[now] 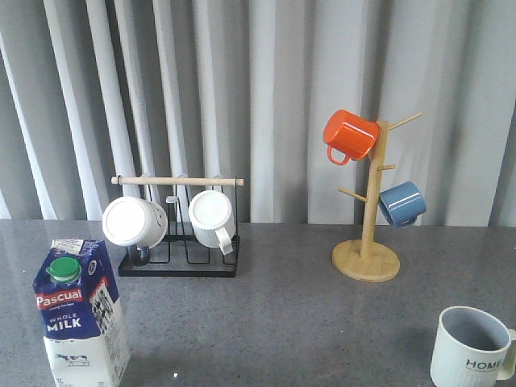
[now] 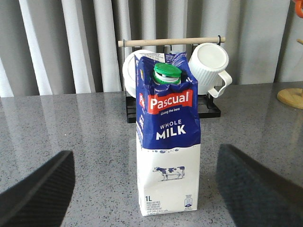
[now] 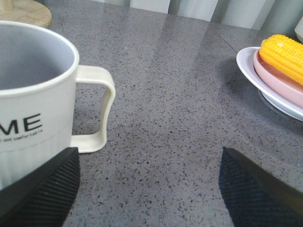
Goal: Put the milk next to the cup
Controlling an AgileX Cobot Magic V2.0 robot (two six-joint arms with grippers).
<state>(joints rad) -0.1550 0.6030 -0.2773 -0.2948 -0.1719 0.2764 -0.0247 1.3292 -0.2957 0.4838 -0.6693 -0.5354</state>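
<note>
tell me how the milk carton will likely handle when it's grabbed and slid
The milk is tall on a narrow base, so a high push probably tips it. Its creased top suggests soft walls that may dent. The left end effector, open and still short of it, should likely grip low.

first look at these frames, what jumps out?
The blue-and-white milk carton stands upright at the table's near left, framed between the open left gripper fingers. The orange mug hangs high on the wooden mug tree, back right. The HOME cup sits near right, far from the milk.
</note>
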